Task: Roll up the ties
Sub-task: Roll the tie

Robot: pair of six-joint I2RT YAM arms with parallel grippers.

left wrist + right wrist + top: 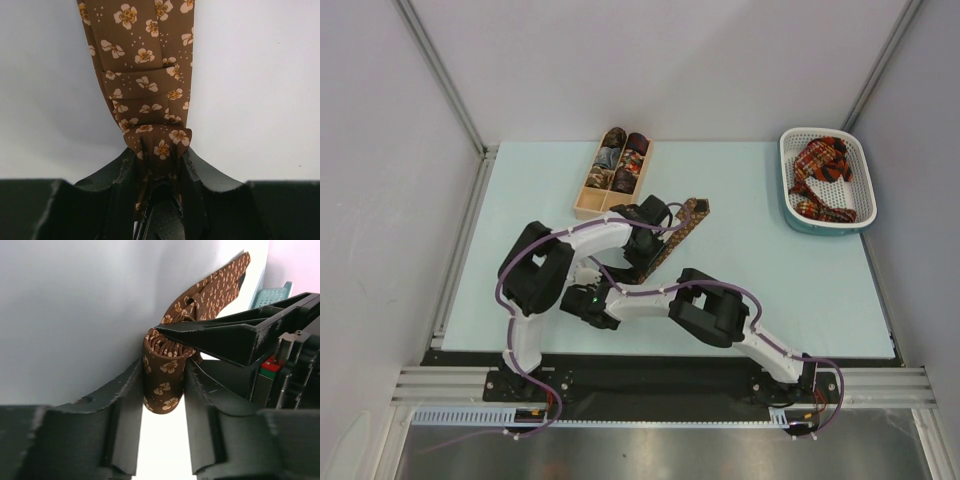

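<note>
Near the middle of the worktop (800, 290), the brown tie (686, 222) lies partly rolled, its free tail running out flat toward the far right corner. The left claw (159, 156) is pressed onto the brown tie where the tail meets the coil, and the cloth bunches between its fingers. The right claw (164, 380) clasps the roll (162, 372) itself from both sides. The roll stands on end, its spiral layers showing at the top, with one left finger lying across it. By the far edge, left of centre, the box (588, 210) has finished rolls (623, 160) in several compartments; their exact number cannot be read from above. In the far right corner, the basket (786, 185) holds a loose heap of plaid ties (825, 175), none of them rolled. Judged from this layout, the task is somewhere past its start but well short of its end. Some ties are done and stored, one is mid-roll with much of its length yet to be wound, and the heap in the basket is untouched. What is left appears to be winding in the tail, placing the roll in the box, then repeating for each plaid tie.
</note>
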